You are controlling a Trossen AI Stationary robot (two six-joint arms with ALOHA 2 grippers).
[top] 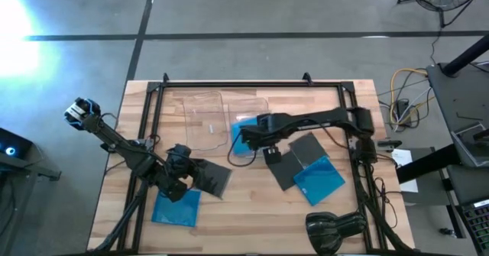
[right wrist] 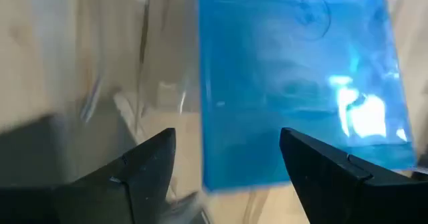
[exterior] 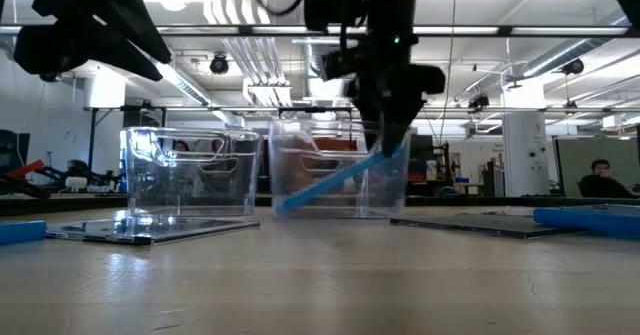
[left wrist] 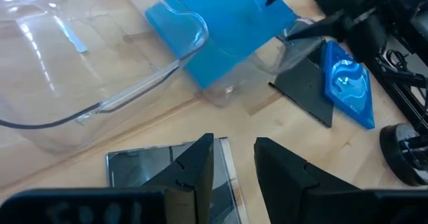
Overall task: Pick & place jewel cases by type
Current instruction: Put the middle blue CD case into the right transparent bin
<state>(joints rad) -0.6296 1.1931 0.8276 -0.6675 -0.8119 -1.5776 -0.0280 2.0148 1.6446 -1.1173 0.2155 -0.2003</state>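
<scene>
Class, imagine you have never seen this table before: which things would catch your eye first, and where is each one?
The bright blue jewel case leaning tilted inside the right-hand clear tray stands out first, with the right claw open just above it. Next comes the left claw near the table's front left, poised over a dark jewel case, and a second blue case lying flat on the wooden table at the right.
</scene>
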